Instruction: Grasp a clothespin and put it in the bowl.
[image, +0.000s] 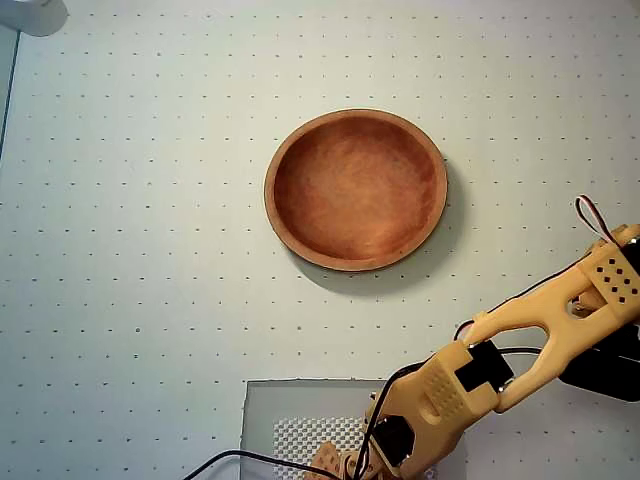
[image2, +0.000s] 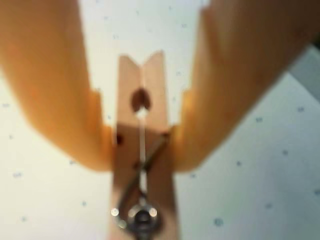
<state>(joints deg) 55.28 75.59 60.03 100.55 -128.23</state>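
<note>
The bench (image: 130, 250) is a pale sheet printed with a regular grid of small dots. The wooden bowl (image: 356, 188) rests on it above centre in the overhead view, and a grey translucent mat (image: 290, 410) lies at the bottom edge.

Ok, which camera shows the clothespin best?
The wrist view: the clothespin fills the middle, pinched between the gripper's two fingers, spring visible. In the overhead view the arm hides it at the right edge.
</note>
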